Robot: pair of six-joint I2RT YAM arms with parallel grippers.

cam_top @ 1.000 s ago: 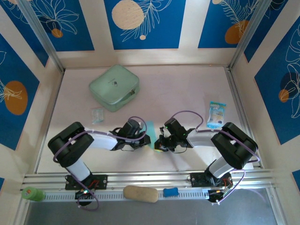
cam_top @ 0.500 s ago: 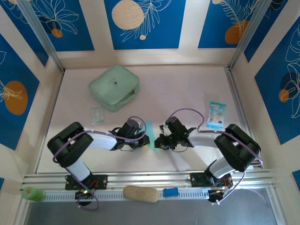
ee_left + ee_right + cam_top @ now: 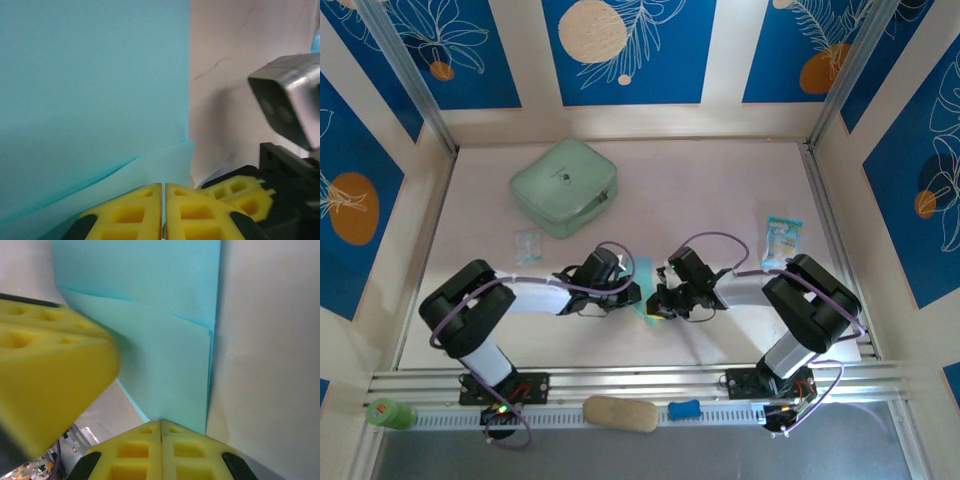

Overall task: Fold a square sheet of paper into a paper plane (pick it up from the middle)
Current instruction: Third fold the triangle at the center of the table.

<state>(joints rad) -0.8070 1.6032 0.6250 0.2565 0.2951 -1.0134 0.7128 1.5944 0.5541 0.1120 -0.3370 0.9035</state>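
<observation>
The square sheet of paper point(image 3: 644, 285), light cyan-blue and folded into layers, stands as a narrow strip between my two grippers at the table's middle front. My left gripper point(image 3: 636, 296) is shut on its left side. In the left wrist view the yellow fingertips point(image 3: 145, 200) meet with the paper's edge point(image 3: 95, 100) between them. My right gripper point(image 3: 658, 300) is shut on the other side. In the right wrist view the creased layers point(image 3: 165, 345) run down into my closed gripper point(image 3: 161, 426), with the left gripper's finger point(image 3: 45, 370) blurred close by.
A mint-green case point(image 3: 564, 186) lies at the back left, with a small clear packet point(image 3: 528, 245) in front of it. A printed blue-white packet point(image 3: 781, 243) lies at the right. A beige block point(image 3: 620, 413) and a blue piece point(image 3: 685, 409) rest on the front rail.
Both grippers stay shut and close together. The right gripper has not moved noticeably, and the paper strip between them is still in the same place.
</observation>
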